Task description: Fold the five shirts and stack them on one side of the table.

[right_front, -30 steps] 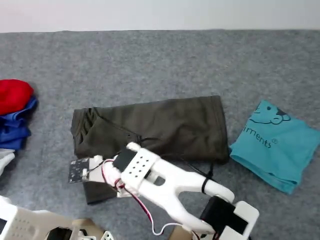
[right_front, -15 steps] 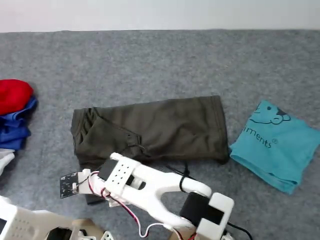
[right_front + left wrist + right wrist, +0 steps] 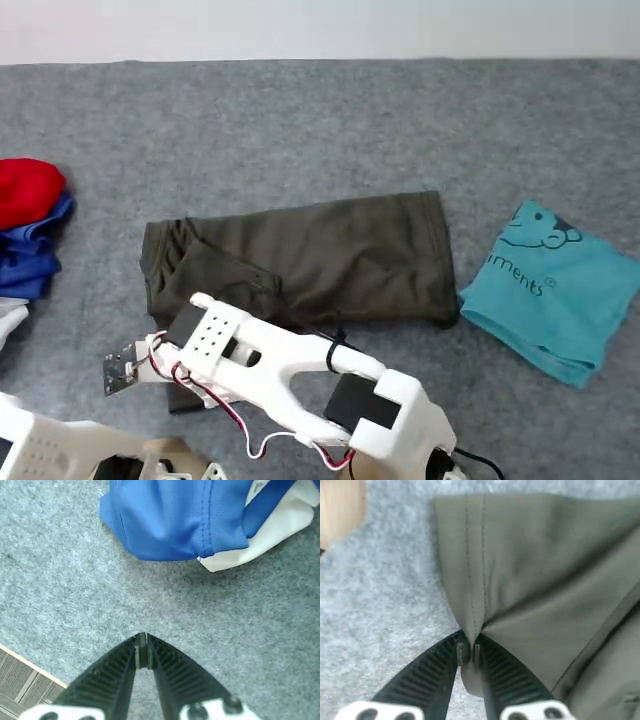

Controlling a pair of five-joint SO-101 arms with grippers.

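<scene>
At the far left edge of the grey worktop [image 3: 300,120], three unfolded garments lie heaped together: a red shirt [image 3: 28,190] on top, a blue shirt [image 3: 30,250] beneath it, and a white shirt [image 3: 8,320] nearest the robot. The left tool [image 3: 142,652] hangs above bare worktop near this heap. Its ribbed fingers are pressed together at the tips with nothing between them. The blue shirt's rolled hem and a corner of the white shirt lie just ahead of it.

At the centre lies an olive shirt [image 3: 330,255], folded into a long band set across the worktop, its left end creased and bunched. The white right arm [image 3: 280,365] stretches over the band's near left corner. The right tool [image 3: 468,652] is clamped narrowly on a stitched edge of the olive fabric, which rises into a pinched ridge between the fingers.

At the right, a teal shirt [image 3: 550,290] with a dark print lies folded into a rough square, just beside the olive band's right end.
</scene>
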